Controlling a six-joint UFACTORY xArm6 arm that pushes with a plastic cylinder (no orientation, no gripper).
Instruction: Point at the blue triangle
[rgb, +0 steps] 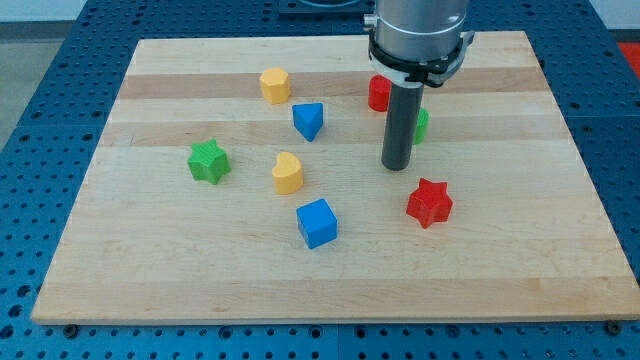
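Note:
The blue triangle (309, 121) lies on the wooden board (150, 280), left of centre towards the view's top. My tip (397, 166) rests on the board to the triangle's right and a little lower, well apart from it. A green block (422, 125) sits just behind the rod on its right, partly hidden. A red block (379, 93) sits behind the rod at the view's top, partly hidden.
A yellow block (275, 86) lies up-left of the triangle. A yellow heart (287, 173) lies below it. A blue cube (317, 222) lies lower still. A green star (209, 161) is at the left. A red star (429, 202) is below-right of my tip.

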